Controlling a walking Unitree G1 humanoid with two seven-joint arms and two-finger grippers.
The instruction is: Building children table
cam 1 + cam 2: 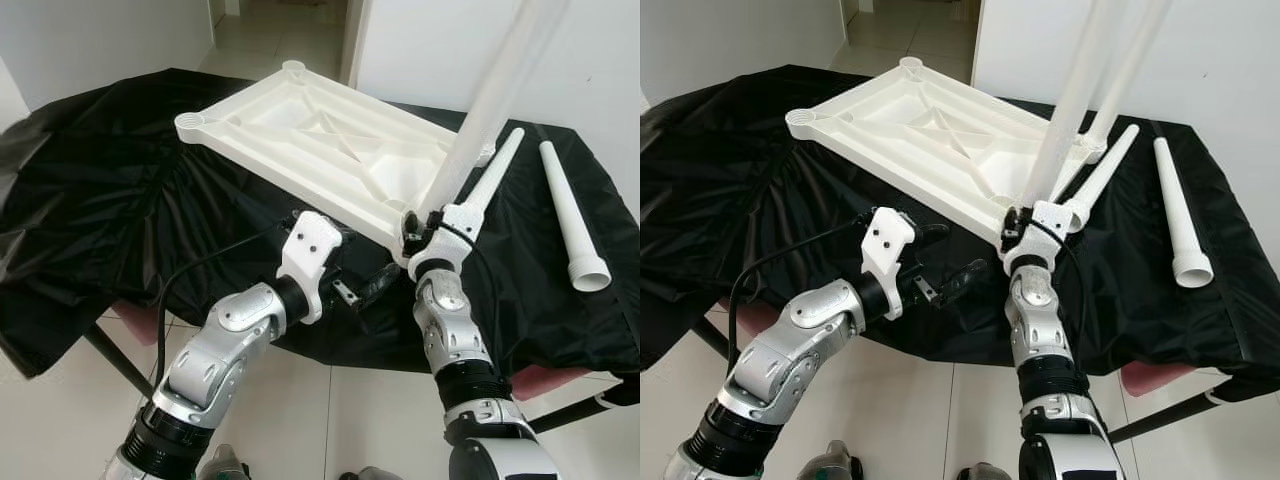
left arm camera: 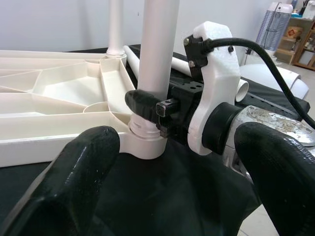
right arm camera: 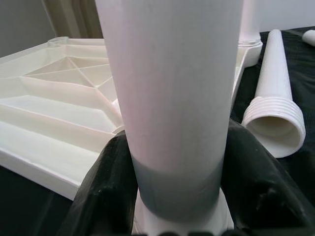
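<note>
The right gripper (image 1: 412,232) is clamped around the base of a white table leg (image 1: 487,108), its black fingers (image 3: 106,196) pressed against both sides of the tube just above the threaded end; that leg stands upright in the near corner socket of the white tabletop (image 1: 320,140), which lies upside down, ribs showing, on a black cloth (image 1: 110,190) draped over a low stand; a second leg (image 1: 1130,60) stands upright in the tabletop's far right corner, visible behind the held one in the right eye view; the left gripper (image 1: 365,290) hovers just off the near edge of the tabletop, its two fingers (image 2: 74,182) spread apart and holding nothing, pointed toward the right gripper and the base of the held leg; two loose legs lie on the cloth to the right of the tabletop, one (image 1: 495,175) close beside the tabletop's right edge with its threaded end near the right wrist, the other (image 1: 572,215) farther right and well apart, its open threaded end facing the near edge of the cloth; a black cable (image 1: 190,275) runs along the left arm; the floor (image 1: 290,420) beneath is pale tile.
</note>
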